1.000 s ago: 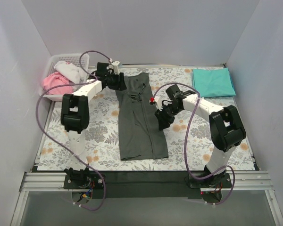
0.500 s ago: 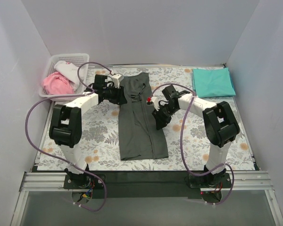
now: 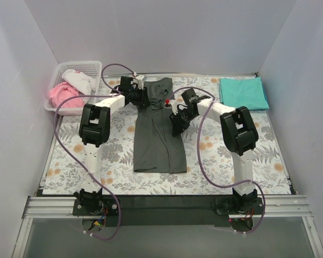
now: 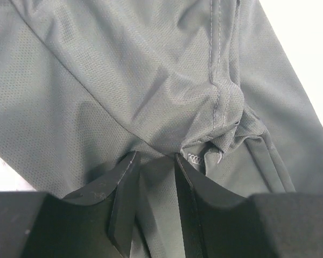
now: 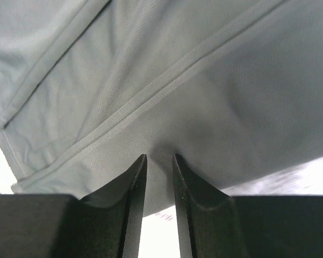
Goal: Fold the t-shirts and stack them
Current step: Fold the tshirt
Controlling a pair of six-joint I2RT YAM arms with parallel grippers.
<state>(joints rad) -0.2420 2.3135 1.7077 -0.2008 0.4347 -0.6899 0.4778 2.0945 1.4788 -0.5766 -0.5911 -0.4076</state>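
Note:
The dark charcoal-grey t-shirt [image 3: 157, 142] lies folded into a long narrow strip down the middle of the floral sheet. My left gripper [image 3: 143, 97] is at the shirt's far left part. In the left wrist view it [image 4: 156, 157] is part open over a fold of the grey cloth [image 4: 124, 70] near a bunched seam. My right gripper [image 3: 178, 121] is at the shirt's right edge. In the right wrist view it [image 5: 159, 157] is part open at the edge of the cloth [image 5: 204, 97]. The teal t-shirt [image 3: 244, 93] lies folded flat at the far right.
A white basket [image 3: 59, 72] holding pink and white clothes stands at the far left corner. The floral grey-and-orange sheet [image 3: 97, 156] covers the table. White walls close in the left, right and far sides. Purple cables loop above both arms.
Both grippers have moved toward the far side and closer together. The charcoal shirt has slid with them, its near hem now farther from the table's front edge.

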